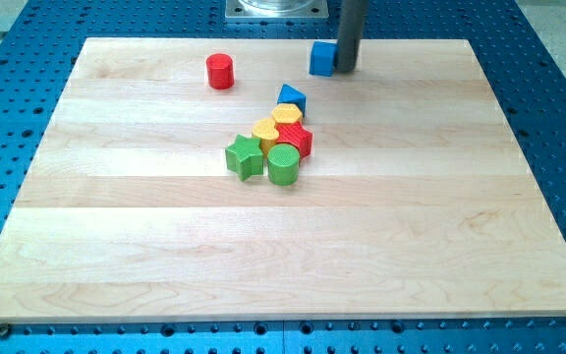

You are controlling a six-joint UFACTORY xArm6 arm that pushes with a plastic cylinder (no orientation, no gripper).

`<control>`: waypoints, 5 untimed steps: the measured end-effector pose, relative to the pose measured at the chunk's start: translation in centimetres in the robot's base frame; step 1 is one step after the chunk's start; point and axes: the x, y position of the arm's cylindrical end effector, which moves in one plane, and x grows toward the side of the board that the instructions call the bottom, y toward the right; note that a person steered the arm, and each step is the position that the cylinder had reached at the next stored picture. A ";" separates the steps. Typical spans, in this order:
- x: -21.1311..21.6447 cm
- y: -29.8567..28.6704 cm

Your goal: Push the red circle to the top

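The table [165, 256] was the largest thing in view, a pale wooden board lying on a blue perforated base [558, 118]. At the view's top edge a grey metal mount [273, 8] showed just beyond the board.

The arm carried no jaws, so there was nothing spread, pressed together or pinching; it ended in a dark rod [350, 29] that came down from the view's top. My tip [347, 70] rested on the table near its top edge, touching or just beside the right face of the blue cube [321, 58].

Below my tip and toward the view's left sat a tight cluster of blocks near the board's middle. The green cylinder [283, 164] stood at its lower end, with the green star [245, 156] just to its left, the two touching or nearly so. Above the cylinder the red star pressed against two yellow blocks: one [287, 116] above it and another [266, 129] to that one's lower left. A blue triangular block [292, 96] capped the cluster, the nearest of the group to my tip.

The red circle [220, 71] stood alone, well to the left of my tip at about the same height in the view, close to the board's top edge and apart from every other block.
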 end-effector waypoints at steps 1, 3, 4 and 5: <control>3.2 1.5; 4.4 -9.5; 5.6 -12.7; 8.8 -13.0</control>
